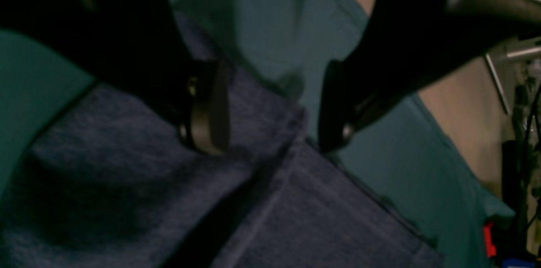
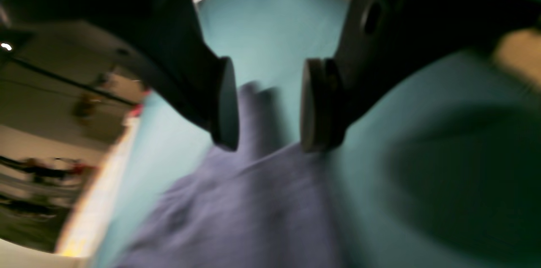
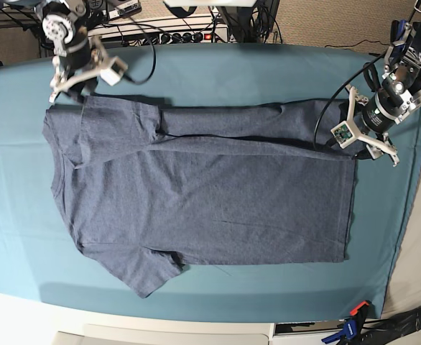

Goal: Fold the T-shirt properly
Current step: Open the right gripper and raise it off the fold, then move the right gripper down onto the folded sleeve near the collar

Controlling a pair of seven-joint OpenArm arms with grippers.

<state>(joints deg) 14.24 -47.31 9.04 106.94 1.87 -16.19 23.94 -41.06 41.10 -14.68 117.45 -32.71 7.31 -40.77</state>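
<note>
The slate blue-grey T-shirt [image 3: 196, 201] lies spread on the teal table cloth [image 3: 232, 72], plain side up, with its far long edge folded over toward the middle. My left gripper [image 3: 361, 147] hovers at the shirt's far right corner. In the left wrist view the left gripper [image 1: 270, 111] is open, one of its fingers [image 1: 209, 107] above the T-shirt [image 1: 127, 141] and nothing pinched. My right gripper [image 3: 70, 90] is at the far left corner by the sleeve. In the blurred right wrist view the right gripper [image 2: 270, 107] is open just above a raised bit of the T-shirt [image 2: 253, 192].
A power strip and cables [image 3: 167, 32] run along the table's back edge. A red-handled clamp [image 3: 355, 310] sits at the front right corner. The table's right edge [image 3: 412, 215] lies close to my left arm.
</note>
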